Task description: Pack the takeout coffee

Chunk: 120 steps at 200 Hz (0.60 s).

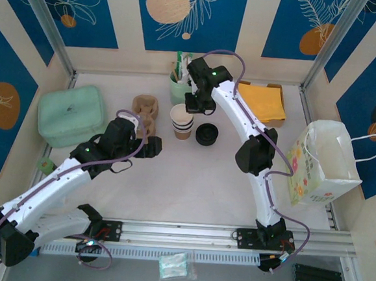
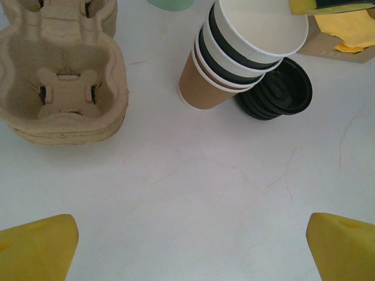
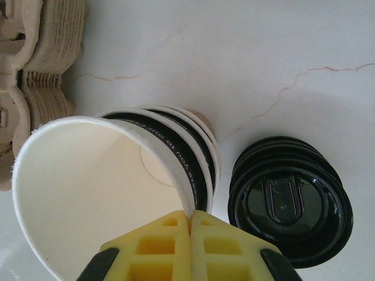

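**Ana:** Closest to the overhead camera, what lies there?

**Ben:** A clear packet [image 1: 177, 266], lying just before the metal rail [image 1: 187, 233] that carries both arm bases. Beyond the rail the table [image 1: 191, 186] is white, faintly veined with thin reddish hairlines, and its near half is mostly bare.

**Ana:** And the room around it?

**Ben:** Three walls of cream and deep-blue panels [image 1: 188, 17], drawn with white leaves and orange discs. Silver posts [image 1: 47, 25] lean in at the back corners.

**Ana:** What stands on the far half?

**Ben:** A mint-green lidded box [image 1: 71, 114] sits at the left. Next to it come a stack of pulp cup carriers [image 1: 144, 113], then nested paper cups [image 1: 181, 122], with a stack of black lids [image 1: 207, 134] just beside them. A green holder [image 1: 179, 88] of packets stands behind the cups, and yellow napkins [image 1: 264, 101] lie at the back right. A white flowered bag [image 1: 323, 164] stands open at the right edge.

**Ana:** The grippers?

**Ben:** The right gripper [image 3: 190, 219] has its yellow fingers pressed together on the wall of the top cup [image 3: 88, 199], which tilts out of the nest. The left gripper [image 2: 191, 249] is spread wide with bare table between its fingers, near the carriers.

**Ana:** The takeout coffee?

**Ben:** Where it stands I cannot tell. The cups I see are open-topped, and the lids sit on the table.
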Tool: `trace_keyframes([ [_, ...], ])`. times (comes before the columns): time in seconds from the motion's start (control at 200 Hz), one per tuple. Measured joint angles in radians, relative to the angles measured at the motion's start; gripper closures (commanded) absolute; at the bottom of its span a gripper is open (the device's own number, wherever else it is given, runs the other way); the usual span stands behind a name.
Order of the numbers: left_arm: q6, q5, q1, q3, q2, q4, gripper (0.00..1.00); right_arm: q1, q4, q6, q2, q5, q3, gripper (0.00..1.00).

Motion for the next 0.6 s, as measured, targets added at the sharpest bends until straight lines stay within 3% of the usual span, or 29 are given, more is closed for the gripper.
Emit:
trace_keyframes([
  [0.6,0.003,0.0,0.0,0.003,0.016,0.017,0.01,-0.021,0.0,0.003,-0.222,-0.05,-0.001,1.0],
])
